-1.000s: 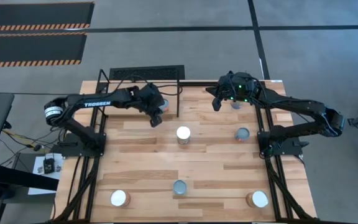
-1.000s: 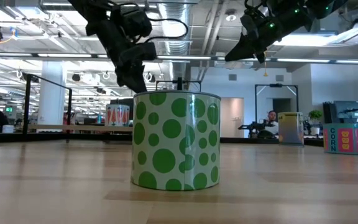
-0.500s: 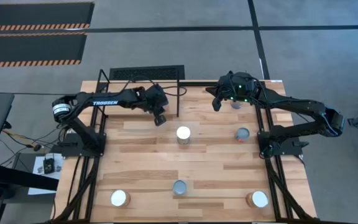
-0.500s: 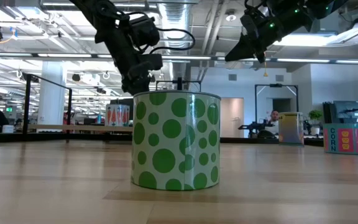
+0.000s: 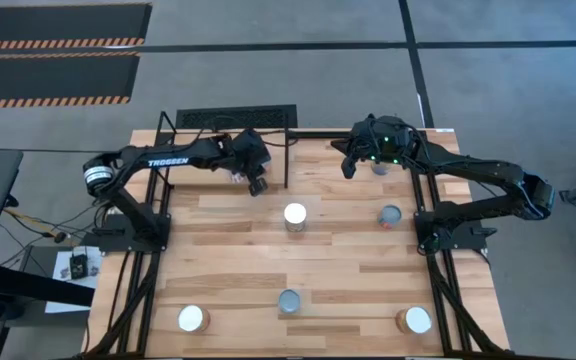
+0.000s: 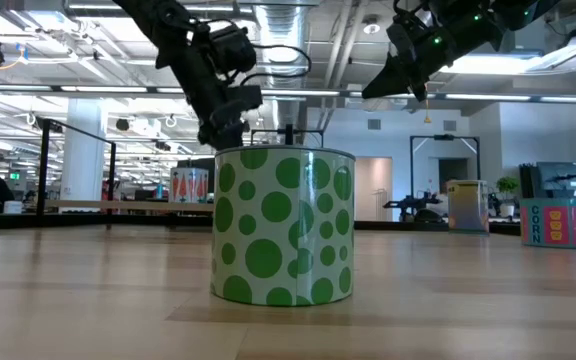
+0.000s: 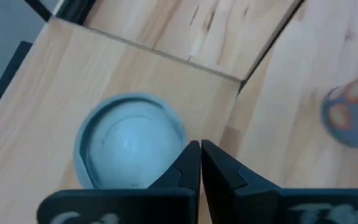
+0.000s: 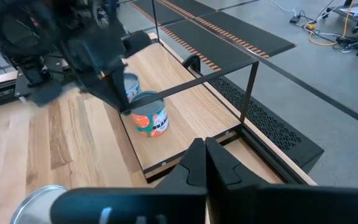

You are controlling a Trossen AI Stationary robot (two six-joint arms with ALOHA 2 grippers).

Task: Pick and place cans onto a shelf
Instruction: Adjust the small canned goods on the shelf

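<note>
Plank tabletop (image 5: 318,265) carries the shelf (image 5: 198,160) at its far left corner. A can with an orange label (image 8: 149,118) stands upright on the shelf board. The left end effector (image 5: 256,185) is at the shelf's front edge, fingers pressed together with nothing between them; in its wrist view that can's round top (image 7: 131,140) lies just beside the fingertips.

The right end effector (image 5: 348,168) hangs above the tabletop's far edge, fingers also together and empty.

Next pickup judgement: the white-topped can (image 5: 295,214) stands upright, just toward the near side of the left end effector, nearer it than the right. Approach from above, along the vertical axis.
</note>
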